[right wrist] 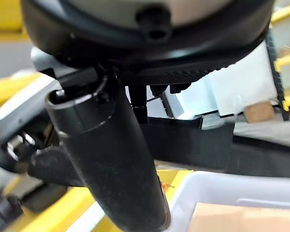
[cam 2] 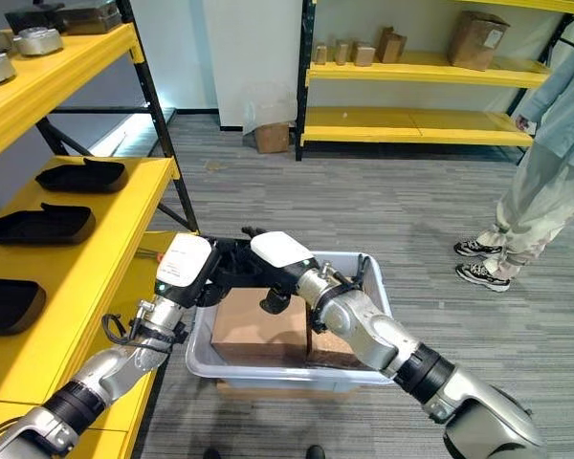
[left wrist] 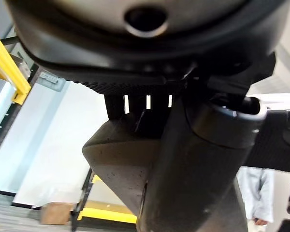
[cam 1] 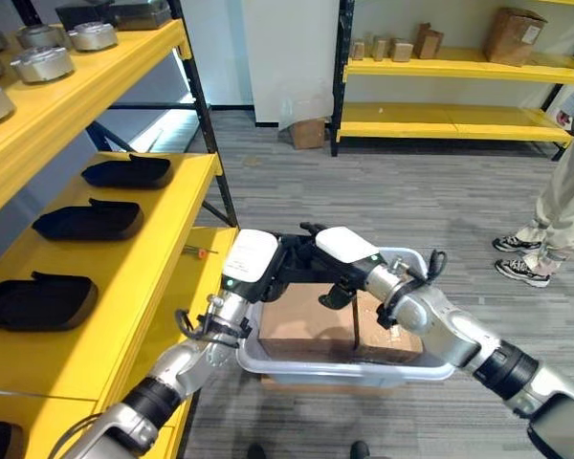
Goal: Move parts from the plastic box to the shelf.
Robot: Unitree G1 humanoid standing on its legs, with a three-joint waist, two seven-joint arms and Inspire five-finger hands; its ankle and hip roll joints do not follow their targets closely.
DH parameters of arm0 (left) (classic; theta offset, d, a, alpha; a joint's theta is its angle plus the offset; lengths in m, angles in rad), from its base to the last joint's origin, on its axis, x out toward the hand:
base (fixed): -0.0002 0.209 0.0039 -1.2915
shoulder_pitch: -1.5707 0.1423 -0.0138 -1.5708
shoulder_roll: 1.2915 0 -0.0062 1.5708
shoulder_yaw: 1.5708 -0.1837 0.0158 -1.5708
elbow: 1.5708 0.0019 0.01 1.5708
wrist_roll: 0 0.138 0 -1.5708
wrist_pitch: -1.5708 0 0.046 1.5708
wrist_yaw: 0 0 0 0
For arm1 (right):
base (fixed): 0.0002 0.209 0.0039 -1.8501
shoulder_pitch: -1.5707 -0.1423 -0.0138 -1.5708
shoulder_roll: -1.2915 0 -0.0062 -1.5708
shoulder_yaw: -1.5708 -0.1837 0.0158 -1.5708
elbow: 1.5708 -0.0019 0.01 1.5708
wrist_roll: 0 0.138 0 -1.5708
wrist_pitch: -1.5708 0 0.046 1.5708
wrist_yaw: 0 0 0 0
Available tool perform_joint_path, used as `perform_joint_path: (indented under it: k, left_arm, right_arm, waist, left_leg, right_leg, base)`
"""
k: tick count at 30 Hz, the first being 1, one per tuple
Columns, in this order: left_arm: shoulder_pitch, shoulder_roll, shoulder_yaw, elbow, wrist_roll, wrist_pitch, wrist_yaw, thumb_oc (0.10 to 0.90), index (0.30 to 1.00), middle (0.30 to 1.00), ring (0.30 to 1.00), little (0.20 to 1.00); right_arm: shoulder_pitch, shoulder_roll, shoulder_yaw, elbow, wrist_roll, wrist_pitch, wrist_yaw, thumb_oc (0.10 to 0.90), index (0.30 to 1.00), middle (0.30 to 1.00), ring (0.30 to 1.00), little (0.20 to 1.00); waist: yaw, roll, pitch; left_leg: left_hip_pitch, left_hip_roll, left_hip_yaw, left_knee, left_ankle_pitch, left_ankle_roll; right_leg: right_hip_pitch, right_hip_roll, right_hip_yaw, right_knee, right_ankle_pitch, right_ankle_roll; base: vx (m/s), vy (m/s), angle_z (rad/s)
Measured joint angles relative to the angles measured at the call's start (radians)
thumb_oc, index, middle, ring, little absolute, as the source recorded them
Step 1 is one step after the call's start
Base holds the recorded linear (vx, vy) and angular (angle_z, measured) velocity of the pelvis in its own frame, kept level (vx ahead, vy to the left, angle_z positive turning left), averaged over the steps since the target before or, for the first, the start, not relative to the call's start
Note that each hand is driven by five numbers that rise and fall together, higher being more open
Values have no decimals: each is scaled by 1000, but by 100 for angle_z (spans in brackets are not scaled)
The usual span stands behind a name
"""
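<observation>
The plastic box [cam 1: 402, 368] sits on the floor just right of the shelf [cam 1: 143, 277]; cardboard boxes [cam 1: 311, 325] lie inside it, under my hands.

Left hand [cam 1: 252, 260] and right hand [cam 1: 342, 251] close together, both arms extended forward, left fingers closed, right fingers spread.

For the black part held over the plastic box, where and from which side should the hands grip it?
Judging by its pose, the black part is best gripped at its two ends, left hand from the shelf side, right hand from the opposite side. It lies long and flat above the plastic box, so end grips should keep it level.
</observation>
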Motion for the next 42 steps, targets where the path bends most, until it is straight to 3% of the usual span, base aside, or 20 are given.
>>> perform_joint_path:
  k: [1, 3, 5, 8, 10, 14, 22, 34, 42]
  left_arm:
    - [-9, 0, 8, -5, 5, -8, 0, 400, 300, 300, 300, 300]
    - [22, 13, 19, -7, 28, -12, -4, 400, 300, 300, 300, 300]
    - [83, 36, 19, -5, 29, -10, -3, 400, 300, 300, 300, 300]
    - [164, 74, 26, 29, 30, 1, -7, 400, 300, 300, 300, 300]
    - [203, 75, 42, 60, 29, 16, -29, 400, 300, 300, 300, 300]
    - [236, 69, 49, 76, 31, 17, -46, 400, 300, 300, 300, 300]
    - [235, 69, 58, 40, 31, 18, -46, 400, 300, 300, 300, 300]
    - [235, 75, 60, 10, 67, 21, -46, 400, 300, 300, 300, 300]
    - [253, 131, 70, -87, 68, 18, -67, 400, 300, 300, 300, 300]
  right_arm:
    - [22, 1, -56, -24, 38, 30, -26, 900, 1000, 1000, 1000, 1000]
    - [27, -16, -331, -8, 107, 153, -139, 900, 1000, 1000, 1000, 1000]
    - [23, -87, -529, 7, 143, 199, -213, 900, 1000, 1000, 1000, 1000]
    - [17, -185, -705, 6, 196, 218, -276, 900, 1000, 1000, 1000, 1000]
    - [17, -225, -754, -9, 238, 216, -285, 900, 1000, 1000, 1000, 1000]
    - [38, -226, -767, -65, 286, 200, -279, 900, 1000, 1000, 1000, 1000]
    - [234, -195, -763, -242, 298, 137, -214, 900, 1000, 1000, 1000, 1000]
    - [331, -163, -763, -226, 290, 138, -148, 900, 1000, 1000, 1000, 1000]
    - [461, -56, -734, -214, 280, 140, -82, 900, 1000, 1000, 1000, 1000]
  waist:
    - [-2, 0, 0]
    - [-7, 2, 1]
    - [-4, 2, 1]
    - [-28, 2, 1]
    - [-49, 2, 1]
    - [-74, 2, 2]
    - [-78, 2, 2]
    - [-79, 1, 3]
    - [-75, 1, 4]
  left_leg:
    - [0, 0, 0, 0, -1, 0]
    - [0, -3, 5, 0, -1, -1]
    - [2, -4, 16, 0, 1, -4]
    - [6, -5, 29, 0, -1, -4]
    - [13, -3, 35, 0, -1, -3]
    - [18, 2, 48, -4, -4, -8]
    - [19, -5, 55, -4, -17, -3]
    - [19, -8, 56, -4, -15, -7]
    - [18, -7, 54, -4, -15, -7]
  right_leg:
    - [0, 0, 0, 0, 0, 0]
    - [-2, -3, 4, 0, -1, 2]
    - [-6, -4, 13, 0, -2, 3]
    - [-10, -2, 25, 0, -2, 4]
    - [-10, 1, 36, 0, -2, 4]
    - [-11, 5, 45, -1, -2, 3]
    - [-17, -10, 59, -7, -2, 15]
    - [-17, -10, 59, -1, 0, 12]
    - [-17, -10, 58, -6, -4, 15]
  base:
    - [-15, -9, -4]
    - [-8, -5, -4]
    - [-2, 1, -13]
    - [-1, 7, -14]
    - [2, 10, -16]
    - [0, 6, -7]
    - [-2, 4, -3]
    - [-12, -36, 0]
    - [-13, -96, 1]
